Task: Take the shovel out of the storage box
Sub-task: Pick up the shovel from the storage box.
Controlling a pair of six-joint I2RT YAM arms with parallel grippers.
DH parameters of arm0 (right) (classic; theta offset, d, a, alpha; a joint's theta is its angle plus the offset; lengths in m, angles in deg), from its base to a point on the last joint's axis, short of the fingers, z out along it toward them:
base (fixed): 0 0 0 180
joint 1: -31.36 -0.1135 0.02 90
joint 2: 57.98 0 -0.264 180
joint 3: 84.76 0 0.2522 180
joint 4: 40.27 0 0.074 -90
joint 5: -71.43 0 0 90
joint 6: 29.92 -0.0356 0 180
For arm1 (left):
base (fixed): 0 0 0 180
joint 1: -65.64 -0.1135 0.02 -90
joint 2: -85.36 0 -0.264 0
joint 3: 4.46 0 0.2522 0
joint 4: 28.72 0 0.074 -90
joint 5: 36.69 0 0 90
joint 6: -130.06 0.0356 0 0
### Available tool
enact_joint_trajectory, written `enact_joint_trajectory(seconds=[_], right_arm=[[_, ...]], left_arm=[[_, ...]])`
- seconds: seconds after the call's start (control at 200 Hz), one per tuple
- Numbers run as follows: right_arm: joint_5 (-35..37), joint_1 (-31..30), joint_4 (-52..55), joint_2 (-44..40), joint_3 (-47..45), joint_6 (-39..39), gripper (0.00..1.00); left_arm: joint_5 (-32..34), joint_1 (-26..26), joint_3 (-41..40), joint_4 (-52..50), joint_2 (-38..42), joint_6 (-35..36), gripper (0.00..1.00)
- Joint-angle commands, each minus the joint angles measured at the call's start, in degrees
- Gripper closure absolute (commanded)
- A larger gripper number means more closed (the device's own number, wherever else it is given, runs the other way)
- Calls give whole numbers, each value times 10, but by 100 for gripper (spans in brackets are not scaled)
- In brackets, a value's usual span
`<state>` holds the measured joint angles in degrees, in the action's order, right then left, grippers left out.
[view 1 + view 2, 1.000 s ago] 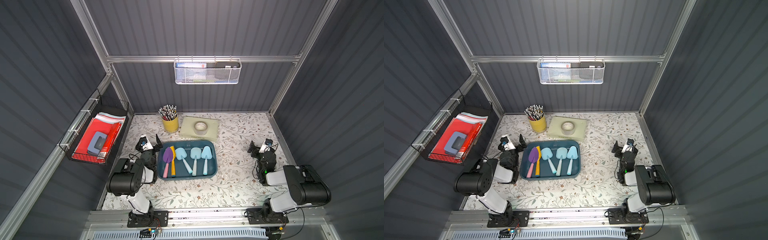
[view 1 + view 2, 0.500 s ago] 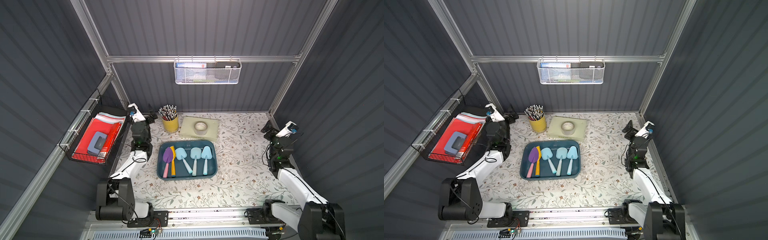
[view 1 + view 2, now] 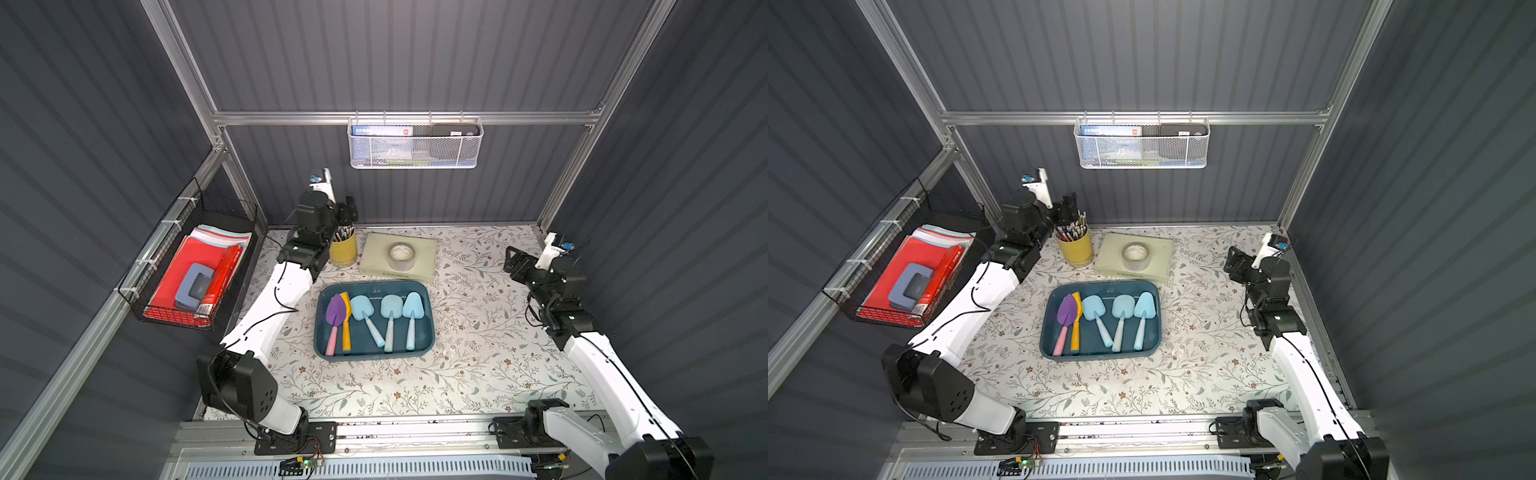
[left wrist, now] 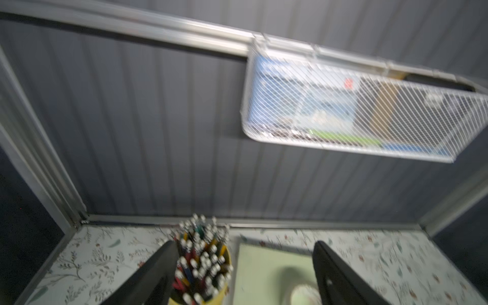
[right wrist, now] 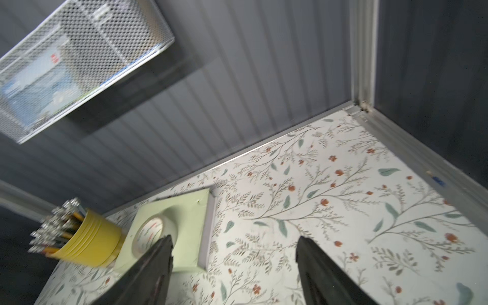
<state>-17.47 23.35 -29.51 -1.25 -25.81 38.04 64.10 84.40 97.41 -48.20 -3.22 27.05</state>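
Where the rounded storage box (image 3: 360, 347) sits mid-frame, five plastic shovels (image 3: 390, 307) lie inside: three pale-blue, one purple, one yellow. Both the left gripper (image 4: 244, 244) and right gripper (image 5: 235, 239) stand wide, empty.

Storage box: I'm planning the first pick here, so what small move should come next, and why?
Probably bring the left gripper from up by the pencil cup down toward the purple shovel, at the left end of the storage box. Its fingers stand apart and empty, and that shovel lies nearest the left arm.
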Motion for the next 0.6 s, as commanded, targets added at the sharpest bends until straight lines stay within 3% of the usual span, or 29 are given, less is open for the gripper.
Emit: enact_joint_trajectory(seconds=[0.0,0.17,0.38,0.465,0.595], right_arm=[[-5,-36,45,-13,15,2,22],[-12,-82,45,-12,8,-18,21],[-39,-127,45,16,16,-22,21],[-37,-143,45,25,18,-16,21],[-37,-155,43,34,9,-16,21]], left_arm=[[27,9,43,-197,-30,-77,21],[148,107,63,-309,-60,-172,24],[103,153,24,-321,-71,-276,27],[110,173,-1,-321,-69,-314,32],[126,189,-36,-331,-68,-354,32]])
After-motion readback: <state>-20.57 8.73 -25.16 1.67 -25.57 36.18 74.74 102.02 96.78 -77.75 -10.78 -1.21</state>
